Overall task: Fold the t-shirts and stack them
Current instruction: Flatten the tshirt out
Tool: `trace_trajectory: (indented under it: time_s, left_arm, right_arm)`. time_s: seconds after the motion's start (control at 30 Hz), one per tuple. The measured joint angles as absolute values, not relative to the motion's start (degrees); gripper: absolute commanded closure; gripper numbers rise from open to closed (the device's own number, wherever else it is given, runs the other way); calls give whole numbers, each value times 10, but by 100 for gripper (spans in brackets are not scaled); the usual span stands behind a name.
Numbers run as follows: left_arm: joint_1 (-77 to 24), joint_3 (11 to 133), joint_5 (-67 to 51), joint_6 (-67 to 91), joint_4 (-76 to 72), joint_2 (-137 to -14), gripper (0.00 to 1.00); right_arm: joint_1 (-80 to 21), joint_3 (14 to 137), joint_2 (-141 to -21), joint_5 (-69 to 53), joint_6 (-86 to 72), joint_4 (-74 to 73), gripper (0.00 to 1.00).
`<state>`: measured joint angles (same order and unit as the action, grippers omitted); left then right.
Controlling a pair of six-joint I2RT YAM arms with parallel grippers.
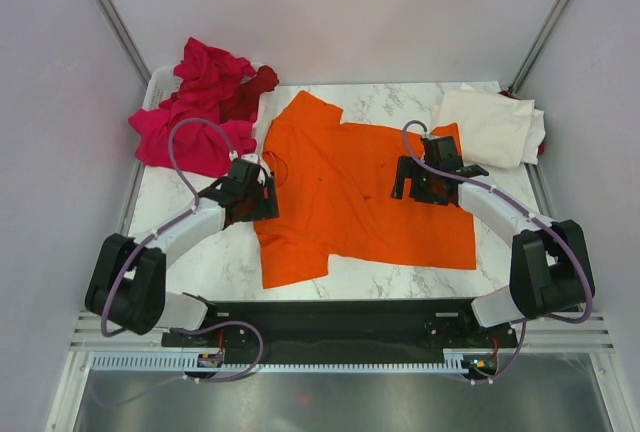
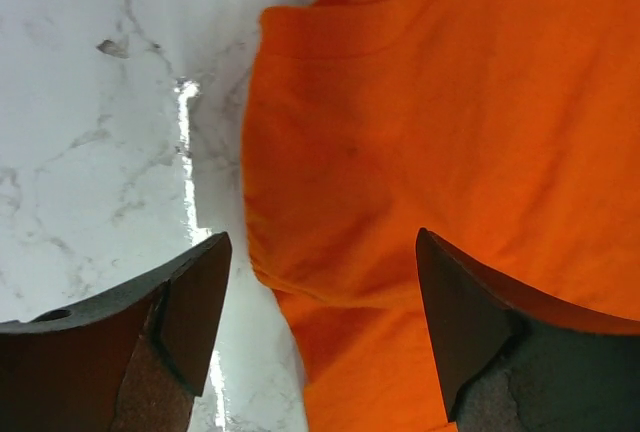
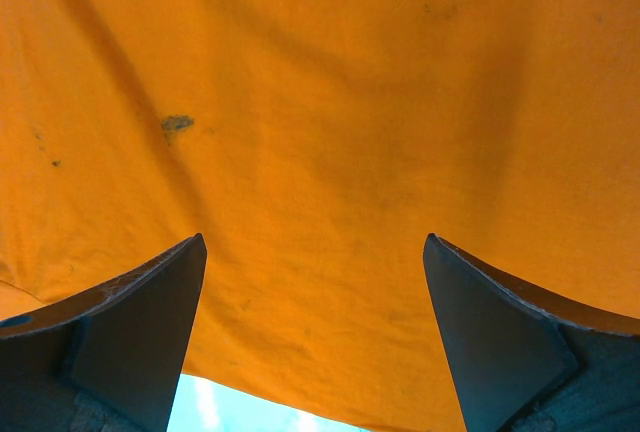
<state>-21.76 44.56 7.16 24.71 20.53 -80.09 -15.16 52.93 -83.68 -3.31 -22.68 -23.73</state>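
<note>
The bright orange t-shirt lies spread flat in the middle of the marble table. My left gripper is open over its left edge; in the left wrist view the orange shirt edge lies between the fingers. My right gripper is open over the shirt's right part; the right wrist view shows mostly the orange shirt cloth between its fingers. A cream-white t-shirt lies folded at the back right. Several magenta-pink t-shirts lie heaped at the back left with a dark red one.
The marble table shows bare to the left of the orange shirt and along the front. Grey walls close in both sides. A black base rail runs along the near edge.
</note>
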Motion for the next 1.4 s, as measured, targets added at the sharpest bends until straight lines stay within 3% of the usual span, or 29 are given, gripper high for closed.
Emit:
trace_trajectory:
  time_s: [0.2,0.23,0.27,0.47,0.77,1.13,1.23,1.27,1.4]
  left_arm:
    - [-226,427,37,252,164,-774,19]
    - [-226,427,33,253,159,-778,19]
    - [-226,427,32,253,157,-783,25]
    - [-225,406,-53,257,6,-844,26]
    - [-225,383,-74,282,-71,-882,27]
    - [-225,302,-3,343,95,-715,13]
    - [-225,308,-3,345,116,-701,13]
    - [-225,314,-3,345,121,-699,1]
    - [-225,369,-1,346,174,-668,0]
  right_arm:
    - [-152,529,-845,-35,-227,-236,2]
    - [-152,529,-845,-35,-227,-235,2]
    - [-152,529,-845,-35,-227,-235,2]
    - [-152,529,-851,-35,-227,-234,2]
    - [-152,529,-858,-39,-227,-233,2]
    - [-153,529,-861,-43,-227,-231,2]
    - [-153,529,-868,-45,-227,-231,2]
    - [-153,529,-870,-45,-227,-231,2]
    - [-153,529,-870,-45,-227,-230,2]
